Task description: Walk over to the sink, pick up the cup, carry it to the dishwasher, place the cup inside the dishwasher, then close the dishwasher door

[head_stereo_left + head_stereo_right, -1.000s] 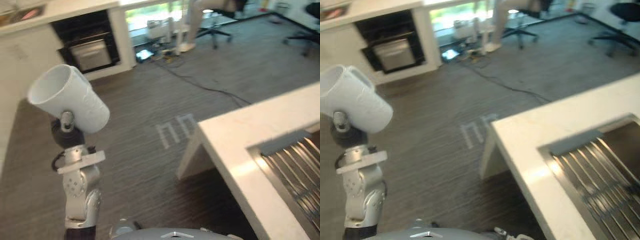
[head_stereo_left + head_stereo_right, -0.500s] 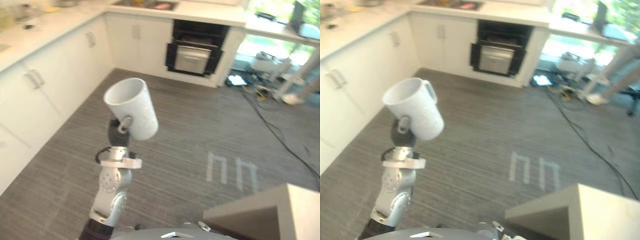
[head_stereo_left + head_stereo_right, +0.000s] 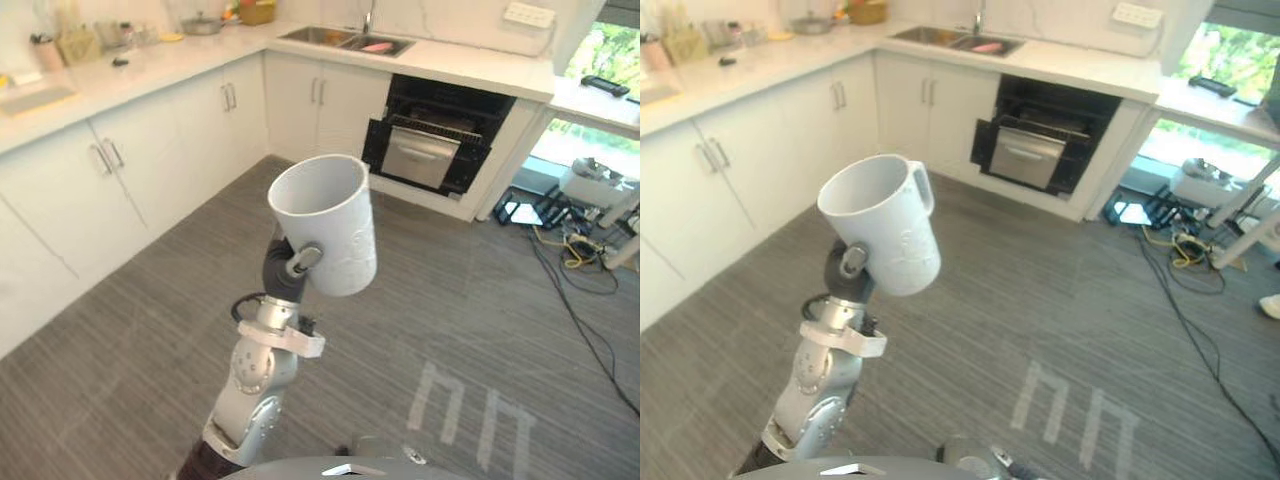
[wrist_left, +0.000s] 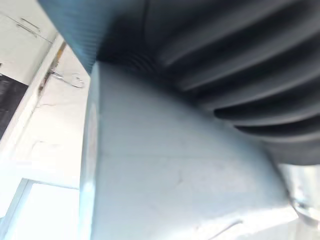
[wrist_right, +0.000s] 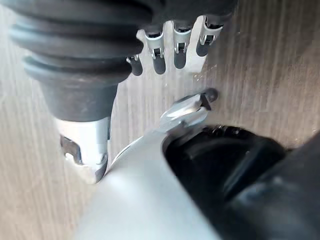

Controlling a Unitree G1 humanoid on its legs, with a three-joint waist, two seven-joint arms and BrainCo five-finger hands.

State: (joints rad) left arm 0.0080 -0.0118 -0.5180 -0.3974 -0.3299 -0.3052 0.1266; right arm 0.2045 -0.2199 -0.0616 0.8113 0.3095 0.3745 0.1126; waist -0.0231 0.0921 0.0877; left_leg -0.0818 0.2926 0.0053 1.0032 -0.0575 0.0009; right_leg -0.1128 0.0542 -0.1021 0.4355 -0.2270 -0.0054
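The cup [image 3: 327,228] is up in the air in the left hand [image 3: 300,260], well clear of the floor [image 3: 140,340]. It is plain white and tilted, with its mouth up and its handle on the far side. There is a faint raised pattern on its wall that I cannot read. One silver digit presses against the cup's near wall; the rest of the fingers are hidden behind the cup, so the hold looks like a clamp around it. In the left wrist view the pale cup wall sits right against the dark ribbed cover.

The right hand [image 5: 180,47] hangs over the wood-look floor, its fingers [image 5: 158,49] loose and straight with nothing in them.

Across the room the dishwasher [image 3: 437,140] shows as a dark opening with its silver door tipped ajar, under the white table [image 3: 455,68]. The sink [image 3: 345,40] is set into that table, to the left of the dishwasher. Pale taped marks [image 3: 470,412] lie on the floor; they spell nothing I can make out.
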